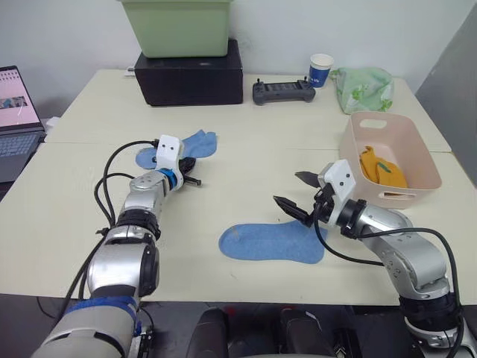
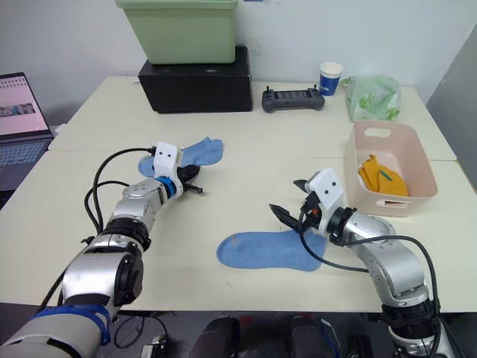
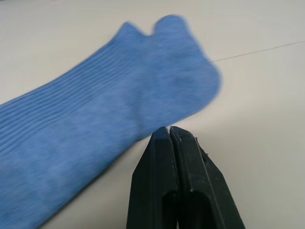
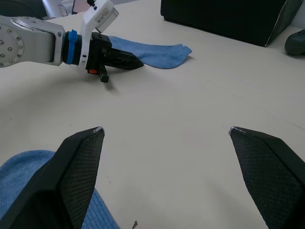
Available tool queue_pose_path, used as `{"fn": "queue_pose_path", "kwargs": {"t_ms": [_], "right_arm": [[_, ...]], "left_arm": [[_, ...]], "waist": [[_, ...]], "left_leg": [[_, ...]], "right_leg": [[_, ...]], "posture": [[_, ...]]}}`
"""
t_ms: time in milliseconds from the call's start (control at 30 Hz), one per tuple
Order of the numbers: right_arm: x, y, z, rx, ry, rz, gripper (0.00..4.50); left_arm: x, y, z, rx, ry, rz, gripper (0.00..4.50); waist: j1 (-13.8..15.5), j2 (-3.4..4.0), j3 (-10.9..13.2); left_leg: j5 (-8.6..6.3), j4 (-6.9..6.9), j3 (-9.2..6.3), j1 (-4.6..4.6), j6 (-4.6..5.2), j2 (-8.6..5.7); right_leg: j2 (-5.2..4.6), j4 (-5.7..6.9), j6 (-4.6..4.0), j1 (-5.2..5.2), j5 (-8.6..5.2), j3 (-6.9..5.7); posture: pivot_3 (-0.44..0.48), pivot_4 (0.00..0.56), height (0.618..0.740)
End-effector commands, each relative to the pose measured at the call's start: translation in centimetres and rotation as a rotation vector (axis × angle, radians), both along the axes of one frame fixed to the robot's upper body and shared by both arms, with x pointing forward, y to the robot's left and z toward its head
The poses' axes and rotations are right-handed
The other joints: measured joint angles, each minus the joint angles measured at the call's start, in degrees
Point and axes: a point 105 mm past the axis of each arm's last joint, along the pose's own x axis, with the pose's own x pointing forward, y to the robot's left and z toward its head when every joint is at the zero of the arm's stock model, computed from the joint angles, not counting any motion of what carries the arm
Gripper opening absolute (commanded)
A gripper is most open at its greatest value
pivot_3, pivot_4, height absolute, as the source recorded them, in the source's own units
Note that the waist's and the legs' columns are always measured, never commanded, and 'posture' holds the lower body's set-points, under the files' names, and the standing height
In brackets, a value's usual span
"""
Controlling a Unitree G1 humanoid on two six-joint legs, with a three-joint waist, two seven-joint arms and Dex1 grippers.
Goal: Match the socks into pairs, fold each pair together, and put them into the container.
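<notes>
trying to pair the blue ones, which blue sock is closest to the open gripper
The blue sock at the table's front edge: the open right gripper hovers at its end. The other blue sock lies farther back, beside the shut left gripper.

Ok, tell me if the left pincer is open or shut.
Shut: the left pincer has its black fingers pressed together, empty, beside the far light blue knit sock.

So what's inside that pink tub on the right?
The pink tub holds mustard-orange socks with a small green mark, folded against its near wall. Whatever lies beneath them is covered, and the near wall hides part of the floor.
</notes>
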Motion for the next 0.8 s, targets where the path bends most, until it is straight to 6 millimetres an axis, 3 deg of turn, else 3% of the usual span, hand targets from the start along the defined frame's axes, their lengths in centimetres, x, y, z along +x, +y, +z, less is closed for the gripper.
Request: {"fn": "queue_pose_path", "kwargs": {"t_ms": [33, 200, 267, 400, 500, 633, 800], "right_arm": [[0.0, 0.0, 1.0, 0.016, -0.048, 0.004, 4.5], [0.0, -0.1, 0.9, 0.007, -0.047, 0.01, 4.5], [0.1, -0.3, 0.9, 0.005, -0.047, 0.007, 4.5], [0.3, -0.4, 0.7, 0.003, -0.043, 0.007, 4.5], [0.3, 0.1, 0.8, 0.008, -0.044, 0.022, 4.5], [0.3, 0.0, 0.9, 0.006, -0.045, 0.022, 4.5], [0.2, -0.3, 0.9, -0.005, -0.045, 0.015, 4.5]], "left_arm": [[-1.6, -2.1, 1.1, -0.011, -0.024, -0.104, 0.01], [-7.1, -4.7, 1.0, 0.011, 0.012, -0.254, 0.01], [-8.0, -4.8, 1.7, 0.022, -0.015, -0.265, 0.01], [-5.7, -1.9, 2.3, 0.14, -0.098, -0.111, 0.01], [-2.6, 1.6, 3.1, 0.16, -0.138, 0.056, 0.01], [-0.5, 4.1, 4.1, 0.102, -0.144, 0.152, 0.82], [0.6, 7.1, 4.3, 0.052, -0.11, 0.281, 2.45]], "waist": [[-0.03, 0.0, 0.0], [-0.21, 0.01, 0.0], [-0.15, 0.0, 0.0], [0.01, 0.0, 0.0], [0.06, 0.0, 0.0], [0.03, 0.0, 0.0], [-0.08, -0.01, 0.0]], "left_leg": [[0.01, 0.0, -0.01, 0.0, -0.01, 0.01], [0.02, -0.01, -0.11, 0.08, -0.03, 0.06], [0.01, -0.01, -0.12, 0.11, -0.02, 0.07], [-0.05, -0.01, -0.09, 0.14, 0.11, -0.06], [-0.07, -0.01, -0.07, 0.19, 0.13, -0.16], [-0.08, -0.04, -0.04, 0.09, 0.15, -0.21], [-0.07, -0.01, 0.0, -0.08, 0.14, -0.18]], "right_leg": [[0.0, -0.01, 0.0, 0.0, 0.0, 0.0], [-0.06, 0.03, -0.01, 0.04, 0.0, 0.08], [-0.06, 0.04, -0.01, 0.06, 0.0, 0.11], [-0.02, 0.05, -0.01, 0.11, 0.01, -0.01], [0.01, 0.02, -0.01, 0.16, 0.01, -0.01], [0.03, -0.08, -0.01, 0.08, 0.01, 0.0], [0.03, -0.08, -0.01, -0.05, 0.01, -0.08]], "posture": [[0.0, 0.15, 0.74], [0.0, 0.15, 0.74], [0.0, 0.15, 0.74], [0.0, 0.15, 0.74], [0.0, 0.15, 0.74], [0.0, 0.15, 0.74], [0.0, 0.15, 0.74]]}}
